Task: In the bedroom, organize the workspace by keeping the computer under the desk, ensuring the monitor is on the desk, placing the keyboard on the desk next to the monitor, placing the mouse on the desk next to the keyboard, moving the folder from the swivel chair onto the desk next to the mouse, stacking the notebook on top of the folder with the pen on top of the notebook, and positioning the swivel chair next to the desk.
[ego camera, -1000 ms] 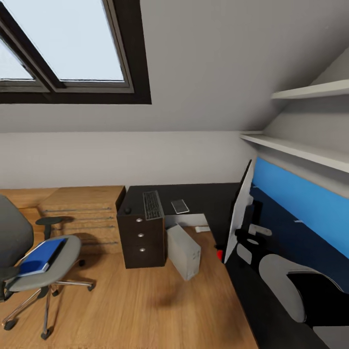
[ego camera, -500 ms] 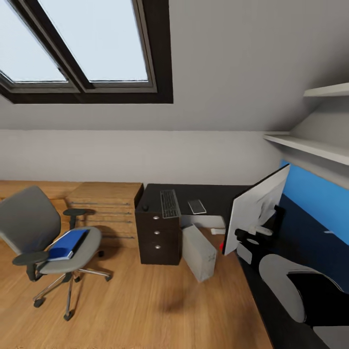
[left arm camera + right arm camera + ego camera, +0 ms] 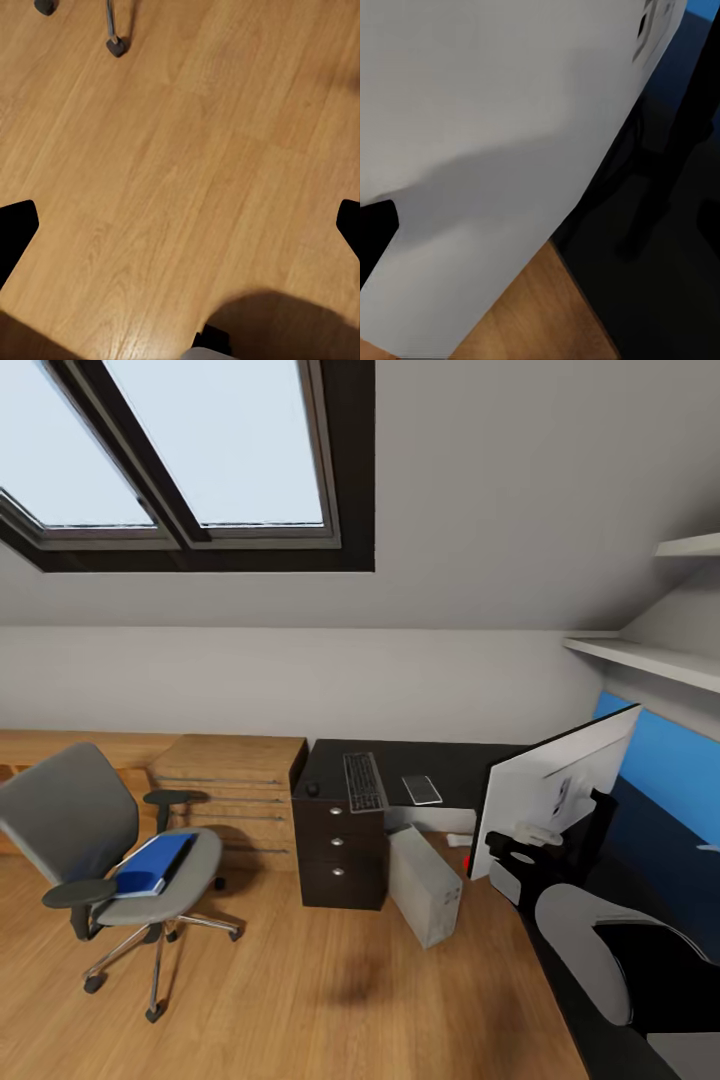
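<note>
Floor point(image 3: 300, 980) – matt wood planks; swivel chair point(image 3: 120, 850) – grey cloth, chrome base.

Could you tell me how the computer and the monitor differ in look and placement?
The computer is a light-grey box standing on the floor by the drawers; the monitor is a thin flat panel up on the desk. The computer stands upright; the monitor shows its pale back. Both are pale grey.
</note>
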